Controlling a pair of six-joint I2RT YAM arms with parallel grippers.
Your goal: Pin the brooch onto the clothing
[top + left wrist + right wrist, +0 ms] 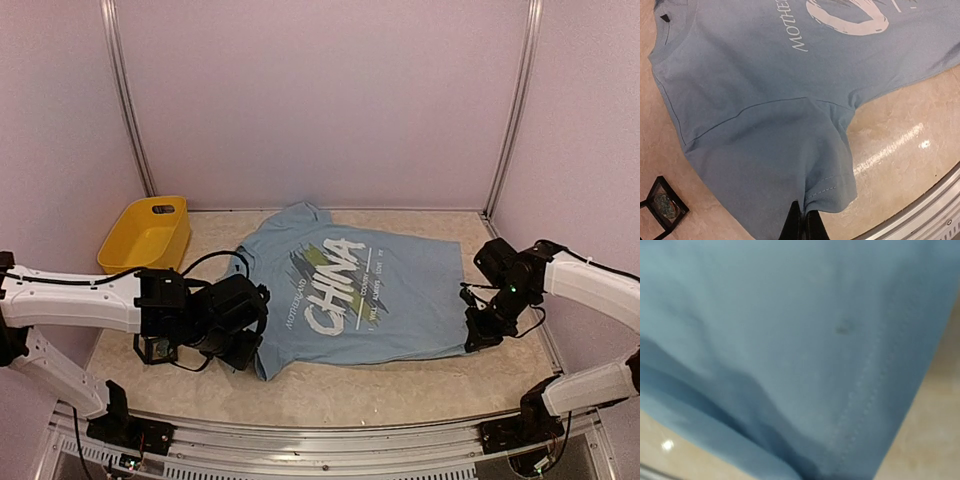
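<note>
The clothing (380,290), a light blue T-shirt with white "CHINA" lettering, lies flat across the table, collar to the left. My left gripper (250,352) is at the near sleeve. In the left wrist view its black fingers (792,227) are shut on the stitched sleeve hem (832,192), and the cloth bunches up there. My right gripper (478,332) sits at the shirt's bottom hem on the right. Blue fabric (790,340) fills the right wrist view and hides the fingers, folding in toward them. A small black frame box (662,207) holds a greenish piece, apparently the brooch.
A yellow bin (148,232) stands at the back left, beside the collar. The black frame box (155,348) sits on the table under my left arm. A metal rail (330,440) runs along the near edge, and walls close in the other sides.
</note>
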